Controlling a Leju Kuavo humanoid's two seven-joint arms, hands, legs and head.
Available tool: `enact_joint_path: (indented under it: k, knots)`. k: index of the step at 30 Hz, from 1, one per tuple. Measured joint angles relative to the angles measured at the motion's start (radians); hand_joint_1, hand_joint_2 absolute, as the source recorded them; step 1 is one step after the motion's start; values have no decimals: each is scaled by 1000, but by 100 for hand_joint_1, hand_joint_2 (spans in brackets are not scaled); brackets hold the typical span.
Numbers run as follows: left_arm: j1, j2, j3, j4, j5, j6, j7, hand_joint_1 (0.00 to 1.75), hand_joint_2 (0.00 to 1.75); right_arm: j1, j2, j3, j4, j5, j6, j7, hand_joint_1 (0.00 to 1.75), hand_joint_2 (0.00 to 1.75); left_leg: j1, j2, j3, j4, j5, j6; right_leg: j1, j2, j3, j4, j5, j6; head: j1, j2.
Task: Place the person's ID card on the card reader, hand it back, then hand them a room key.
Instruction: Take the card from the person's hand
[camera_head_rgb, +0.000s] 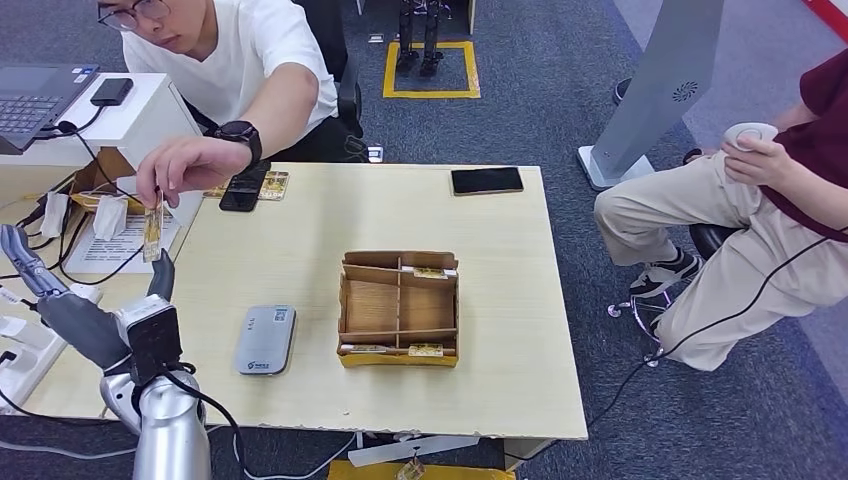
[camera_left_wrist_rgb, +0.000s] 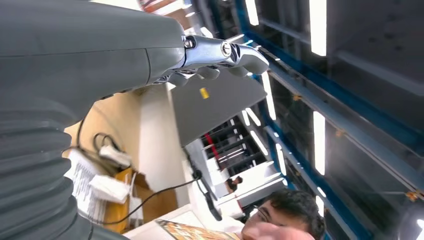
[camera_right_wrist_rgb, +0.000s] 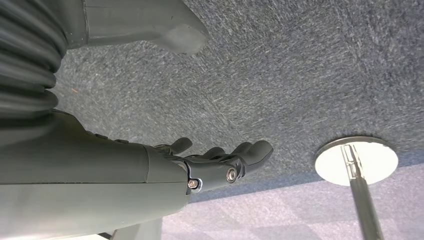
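Observation:
A person in a white shirt holds the ID card (camera_head_rgb: 153, 232) upright by its top edge, off the table's left edge. Its lower end hangs just above my left hand (camera_head_rgb: 80, 322), close to the thumb. That hand is raised with the palm up, fingers and thumb spread, and holds nothing. In the left wrist view the fingers (camera_left_wrist_rgb: 220, 52) are stretched out, with the card's edge (camera_left_wrist_rgb: 192, 231) away from them at the bottom. The grey card reader (camera_head_rgb: 265, 340) lies flat on the table. Room key cards (camera_head_rgb: 430, 272) lie in a cardboard box (camera_head_rgb: 400, 308). My right hand (camera_right_wrist_rgb: 220, 160) hangs over the carpet, fingers loosely extended and empty.
A black phone (camera_head_rgb: 487, 181) lies at the table's far edge and another phone (camera_head_rgb: 243, 188) near the person's arm. Cables, papers and a laptop (camera_head_rgb: 35, 95) crowd the side desk at left. A second person (camera_head_rgb: 760, 200) sits to the right of the table.

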Motion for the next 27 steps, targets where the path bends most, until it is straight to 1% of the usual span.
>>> enact_joint_path:
  k: [3, 7, 8, 9, 11, 12, 13, 20, 27]
  knots:
    - [0, 0, 4, -3, -38, 0, -1, 0, 175, 0, 0, 0, 0, 3, 0, -6, 0, 175, 0, 0, 0, 0, 0, 0, 0, 0, 0, 0, 0, 0, 0, 0]
    - [0, 0, 7, -3, -48, 0, -1, 0, 175, 0, 0, 0, 0, 4, 0, -8, 0, 175, 0, 0, 0, 0, 0, 0, 0, 0, 0, 0, 0, 0, 0, 0]
    - [0, 0, 8, -3, -49, 0, -1, 4, 175, 0, 0, 0, 0, 4, 0, -8, 0, 175, 0, 0, 0, 0, 0, 0, 0, 0, 0, 0, 0, 0, 0, 0]
    - [0, 0, 9, -4, -49, 0, -1, 44, 175, 0, -1, 0, 0, 4, 0, -8, 0, 175, 0, 0, 0, 0, 0, 0, 0, 0, 0, 0, 0, 0, 0, 0]
    - [0, 0, 11, -4, -51, 0, -1, 131, 175, 0, -1, 0, 0, 5, 0, -8, 0, 175, 0, 0, 0, 0, 0, 0, 0, 0, 0, 0, 0, 0, 0, 0]
    - [0, 0, 11, -4, -56, 0, 0, 171, 175, 0, -1, 0, 0, 5, 0, -8, 0, 175, 0, 0, 0, 0, 0, 0, 0, 0, 0, 0, 0, 0, 0, 0]
    - [0, 0, 12, -4, -65, 0, 0, 175, 175, 0, -1, 0, 0, 6, 0, -8, 0, 175, 0, 0, 0, 0, 0, 0, 0, 0, 0, 0, 0, 0, 0, 0]
    - [0, -1, 14, -13, -180, 0, 3, 175, 175, 0, -7, 0, 9, 12, 0, -15, 0, 175, 0, 0, 0, 0, 0, 0, 0, 0, 0, 0, 0, 0, 0, 0]
    - [-1, -2, 14, -40, -245, 0, 3, 175, 175, -1, -13, 0, 21, 17, 0, -22, 0, 175, 0, 0, 0, 0, 0, 0, 0, 0, 0, 0, 0, 0, 0, 0]
